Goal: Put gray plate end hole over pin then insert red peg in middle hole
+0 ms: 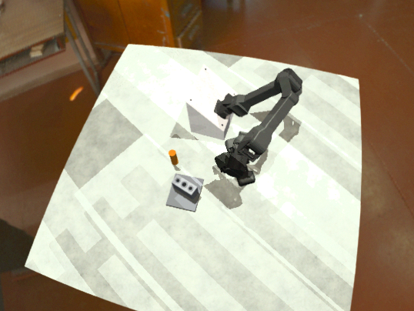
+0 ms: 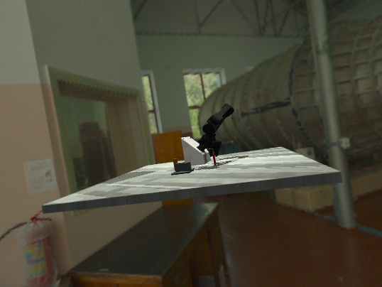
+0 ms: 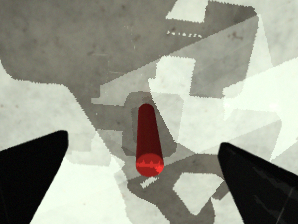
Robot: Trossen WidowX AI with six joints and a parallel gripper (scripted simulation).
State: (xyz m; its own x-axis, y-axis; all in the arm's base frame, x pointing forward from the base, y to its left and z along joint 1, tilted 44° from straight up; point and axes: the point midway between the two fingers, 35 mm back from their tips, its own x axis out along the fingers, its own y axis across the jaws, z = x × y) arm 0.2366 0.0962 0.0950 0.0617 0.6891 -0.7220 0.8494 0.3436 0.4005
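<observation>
- My gripper (image 3: 145, 143) hangs wide open, empty, straddling the upright red peg (image 3: 148, 142).
- Peg looks rigid, light, smooth; I'd pinch mid-shaft, squarely, or it may tip.

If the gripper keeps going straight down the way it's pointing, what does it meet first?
Most likely the upright red cylindrical peg, which stands centred between the open, empty jaws of the gripper. Only the patterned white table shows around it; the depth is unclear.
</observation>
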